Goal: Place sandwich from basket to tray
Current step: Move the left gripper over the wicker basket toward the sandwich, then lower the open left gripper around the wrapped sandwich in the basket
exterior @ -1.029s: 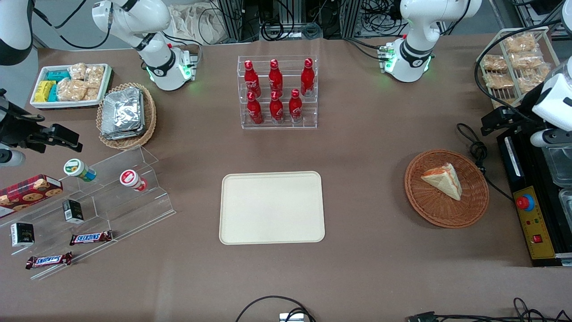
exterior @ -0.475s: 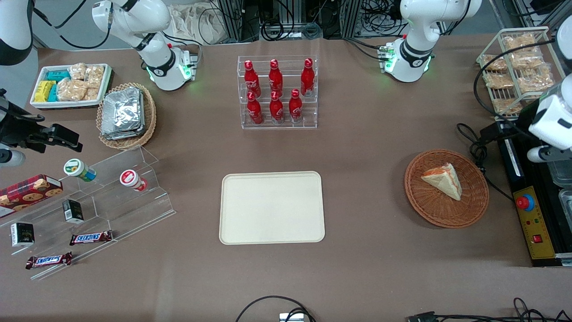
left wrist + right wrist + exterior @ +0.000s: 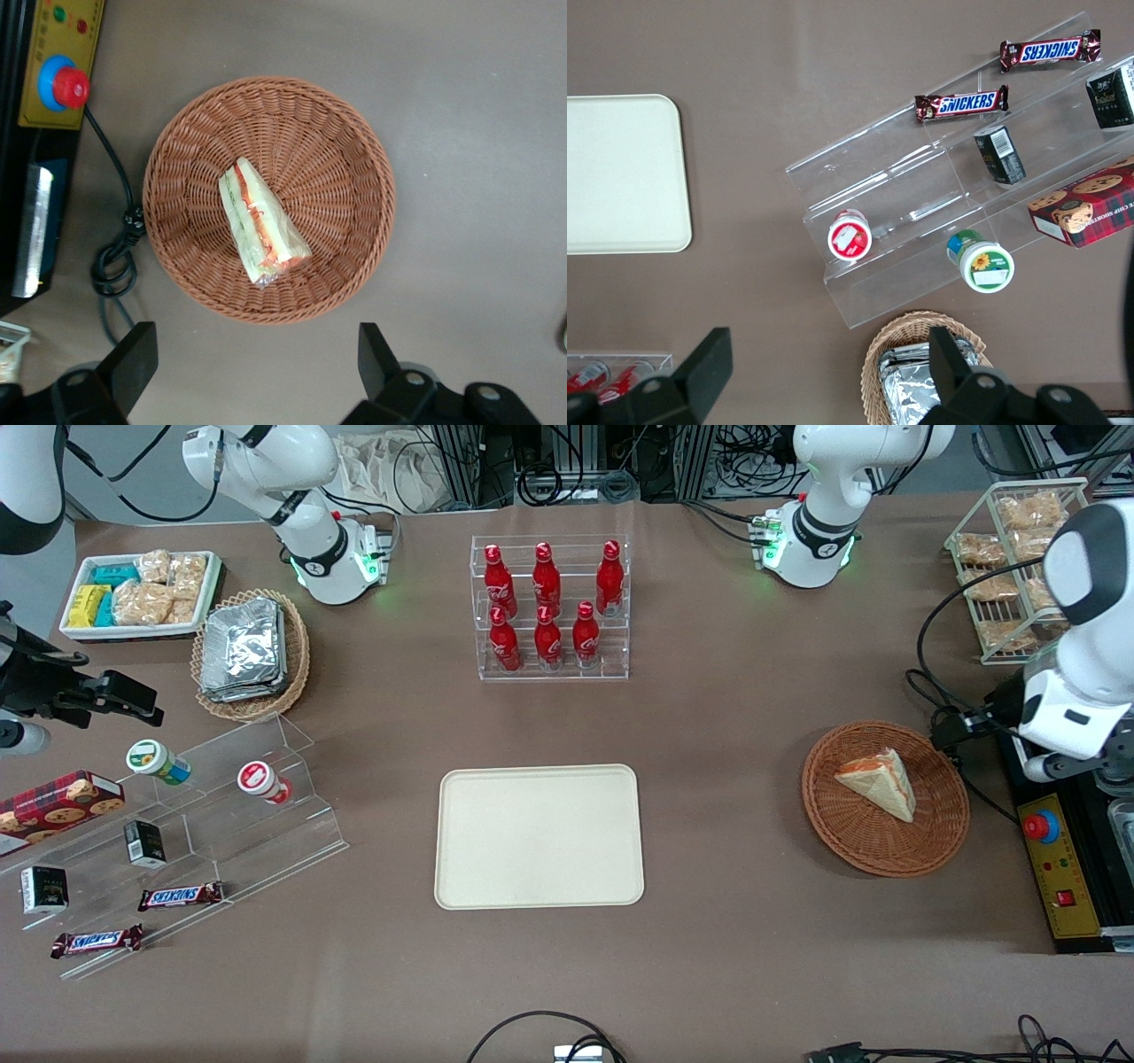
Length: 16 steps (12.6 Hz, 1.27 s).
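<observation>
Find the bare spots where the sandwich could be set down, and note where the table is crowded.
The tray is bare all over, as is the table between it and the basket. The sandwich lies in that basket; the open gripper hovers above its rim. It is crowded around the bottle rack and the snack shelf.

Six red bottles [image 3: 549, 607] stand in a clear rack; two Snickers bars [image 3: 180, 896] lie on acrylic steps [image 3: 221, 824].

Brown table [image 3: 726, 691] (evenly lit), cable-strewn metal racks [image 3: 567, 460]
</observation>
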Each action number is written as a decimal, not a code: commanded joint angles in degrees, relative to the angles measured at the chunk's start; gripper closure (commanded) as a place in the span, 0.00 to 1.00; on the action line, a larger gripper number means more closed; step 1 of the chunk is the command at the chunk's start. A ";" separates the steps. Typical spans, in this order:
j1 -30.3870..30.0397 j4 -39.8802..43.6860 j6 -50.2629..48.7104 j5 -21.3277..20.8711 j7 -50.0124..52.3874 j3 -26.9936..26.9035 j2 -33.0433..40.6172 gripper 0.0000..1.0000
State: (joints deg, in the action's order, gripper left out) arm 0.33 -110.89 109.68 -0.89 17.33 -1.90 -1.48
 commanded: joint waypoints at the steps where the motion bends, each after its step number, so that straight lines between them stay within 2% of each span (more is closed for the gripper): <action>1: -0.16 -10.27 9.63 -0.25 4.89 -0.12 3.59 0.00; 3: -0.16 -15.56 17.46 -0.25 8.57 -0.47 3.42 0.00; 9: -0.16 -22.15 29.33 -0.16 16.86 -0.48 0.43 0.00; 16: -0.16 -24.72 38.84 0.19 20.90 -0.48 -5.45 0.00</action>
State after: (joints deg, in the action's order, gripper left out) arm 0.33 -134.76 145.60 -0.82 37.21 -2.39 -5.96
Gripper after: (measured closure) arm 0.000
